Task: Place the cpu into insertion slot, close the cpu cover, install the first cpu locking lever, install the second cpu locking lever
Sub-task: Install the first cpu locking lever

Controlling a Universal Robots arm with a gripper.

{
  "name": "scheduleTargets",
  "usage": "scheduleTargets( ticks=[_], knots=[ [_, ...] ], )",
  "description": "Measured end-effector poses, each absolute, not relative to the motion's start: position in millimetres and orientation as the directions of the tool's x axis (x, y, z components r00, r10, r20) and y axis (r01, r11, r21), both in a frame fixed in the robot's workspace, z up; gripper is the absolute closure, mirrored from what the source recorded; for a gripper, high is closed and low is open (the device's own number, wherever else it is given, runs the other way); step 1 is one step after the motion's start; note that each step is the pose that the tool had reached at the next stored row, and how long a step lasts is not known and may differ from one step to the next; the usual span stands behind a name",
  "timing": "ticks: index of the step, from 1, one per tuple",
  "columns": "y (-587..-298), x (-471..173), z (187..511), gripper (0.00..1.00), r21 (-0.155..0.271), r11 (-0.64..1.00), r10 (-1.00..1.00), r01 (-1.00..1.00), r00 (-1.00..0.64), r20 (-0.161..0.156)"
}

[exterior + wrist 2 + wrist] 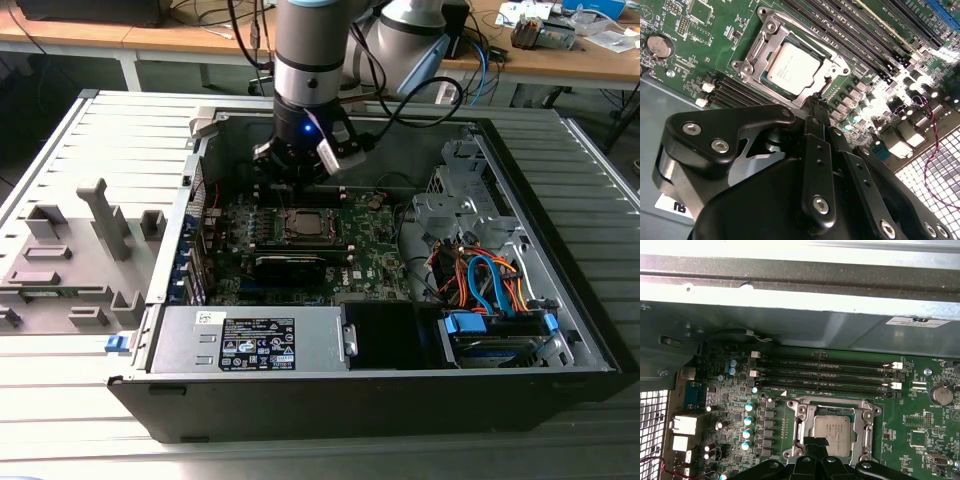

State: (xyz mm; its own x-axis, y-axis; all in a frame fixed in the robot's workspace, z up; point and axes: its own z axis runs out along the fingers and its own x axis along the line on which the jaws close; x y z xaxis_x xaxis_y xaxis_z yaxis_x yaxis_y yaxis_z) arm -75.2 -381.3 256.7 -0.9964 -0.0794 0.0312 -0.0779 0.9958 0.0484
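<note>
The gripper [816,100] hangs low inside the open computer case, its slim black fingers [818,150] drawn together to a narrow tip with nothing between them, right at the near edge of the CPU socket. The tip appears to touch or sit just above the socket frame; I cannot tell which.

The cpu [792,67] already lies in the socket, its pale metal top showing through the square opening of the cpu cover [771,31], which appears folded down around it in both wrist views. Whether either locking lever is latched is not clear.

The risk, as I judge it: the tip is so near the socket that a slight sideways slip could scrape the cover or the small capacitors [748,420] beside it, and uneven downward pressure could shift the chip on its contacts. The memory slots [825,372] lie just beyond the socket on the green motherboard [920,435].
</note>
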Motion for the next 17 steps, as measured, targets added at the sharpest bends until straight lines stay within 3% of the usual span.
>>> scheduleTargets(
  ticks=[17],
  knots=[
    [-381.3, -80.7, 256.7, 0.89, 0.048, 0.996, -0.079, -0.078, -0.996, 0.031]
  ],
)
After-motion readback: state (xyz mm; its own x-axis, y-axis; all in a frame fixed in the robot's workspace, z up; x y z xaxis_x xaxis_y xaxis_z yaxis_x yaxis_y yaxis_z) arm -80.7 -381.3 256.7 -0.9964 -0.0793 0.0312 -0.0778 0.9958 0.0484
